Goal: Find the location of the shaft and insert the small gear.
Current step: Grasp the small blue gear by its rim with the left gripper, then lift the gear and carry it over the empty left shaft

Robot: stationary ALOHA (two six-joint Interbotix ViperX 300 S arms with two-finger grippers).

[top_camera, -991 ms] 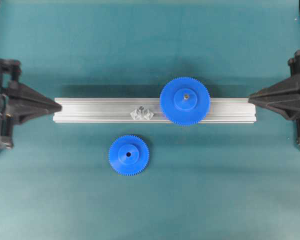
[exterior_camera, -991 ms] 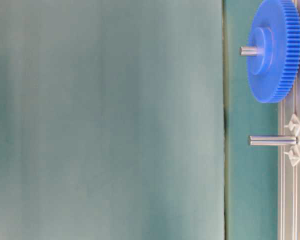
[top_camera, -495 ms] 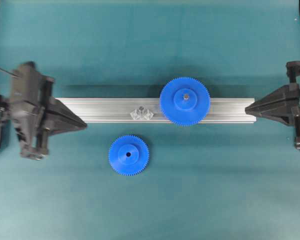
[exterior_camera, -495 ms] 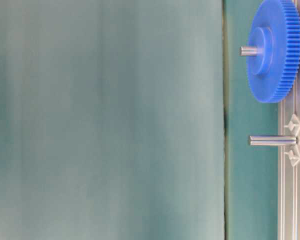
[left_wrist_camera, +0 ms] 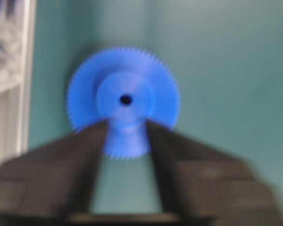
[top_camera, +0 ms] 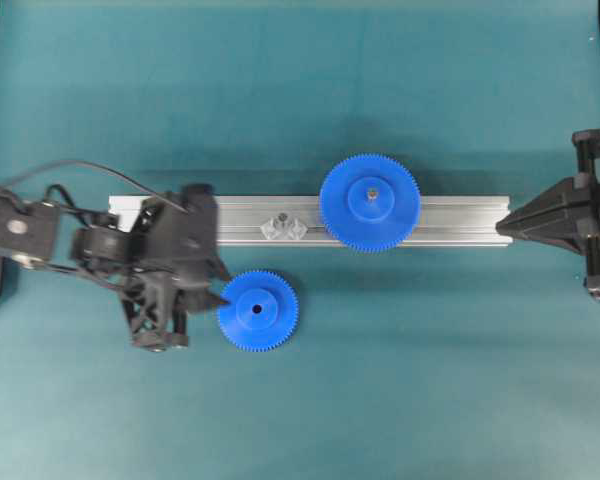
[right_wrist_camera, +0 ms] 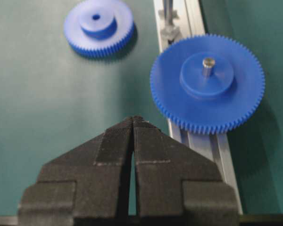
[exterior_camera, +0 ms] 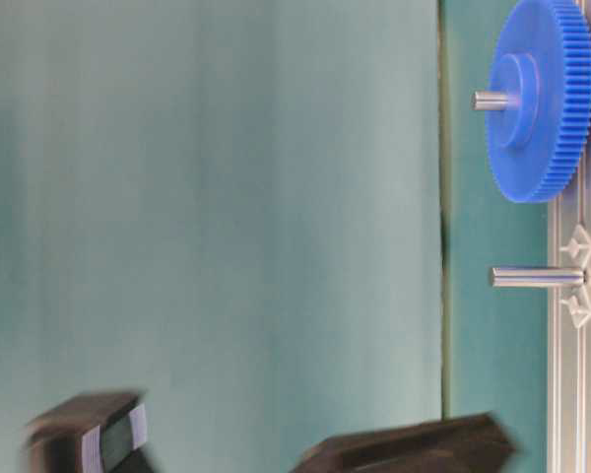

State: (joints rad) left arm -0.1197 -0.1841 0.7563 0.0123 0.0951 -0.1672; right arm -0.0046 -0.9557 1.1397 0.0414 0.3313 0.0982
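Your left gripper (top_camera: pixel 212 290) sits at the small gear's left edge in the overhead view, its fingers (left_wrist_camera: pixel 89 141) spread, one on either side of the raised hub in the left wrist view; that view is blurred, so you cannot tell whether the pads touch the plastic, and nothing is pinched yet. Your right gripper (right_wrist_camera: pixel 133 123) has its tips pressed together on nothing and waits off the right end of the aluminium rail (top_camera: pixel 460 222).

The small gear (top_camera: pixel 258 311) lies flat on the teal mat (top_camera: pixel 430 380), just in front of the rail and apart from it; the shaft (top_camera: pixel 282 215) stands on its shiny bracket on the rail, between your left gripper and the large gear (top_camera: pixel 370 201), and the table-level view shows it as a bare pin (exterior_camera: pixel 537 277) with nothing on it.

What could go wrong, as a judgement: close on the hub off-centre and the gear may tilt or skate on the mat; carry it tilted and the dark bore will likely catch the pin's tip rather than slide down; come in too far right and its teeth may jam against the large gear's teeth instead of meshing.

There is no container in any view; the gear lies loose on the mat.
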